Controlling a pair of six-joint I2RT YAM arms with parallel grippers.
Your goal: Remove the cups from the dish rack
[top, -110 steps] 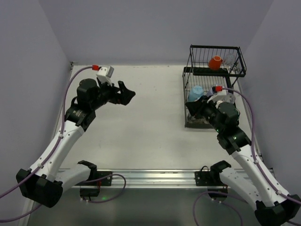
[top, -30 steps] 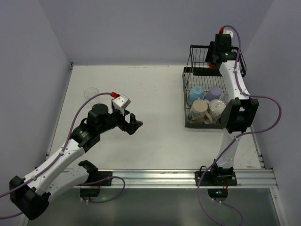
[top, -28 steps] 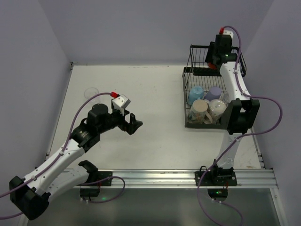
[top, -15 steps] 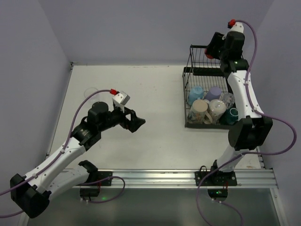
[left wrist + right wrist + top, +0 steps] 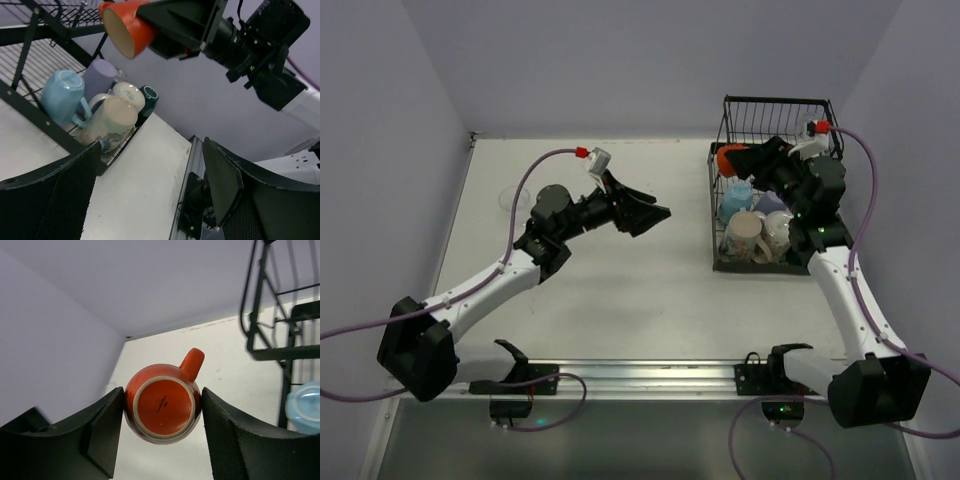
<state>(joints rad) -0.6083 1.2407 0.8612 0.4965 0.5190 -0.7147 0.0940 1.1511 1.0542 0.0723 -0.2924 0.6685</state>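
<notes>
Pinching the orange-red cup [image 5: 162,407] between my two right fingers [image 5: 102,432], I hold it clear of the table [image 5: 660,270], at the left edge of the dish rack [image 5: 775,101]. My right gripper [image 5: 742,160] clamps the cup on both sides of its round body. Its base faces my wrist camera and its mouth points away, toward the middle of the table. The handle sticks out above the fingers, untouched by either one.

My left gripper [image 5: 150,147] hangs in the air over the middle of the table with its fingers spread wide and nothing between them. It points toward the rack and is well apart from the cup.

Other cups sit packed together in the rack's lower tray. A light blue cup [image 5: 60,95] lies nearest the left corner, and a lavender cup [image 5: 98,77] is just to the right of it. A beige mug [image 5: 107,117] stands at the front, touching a white cup [image 5: 127,94], and a dark green cup [image 5: 149,95] is beside that.
</notes>
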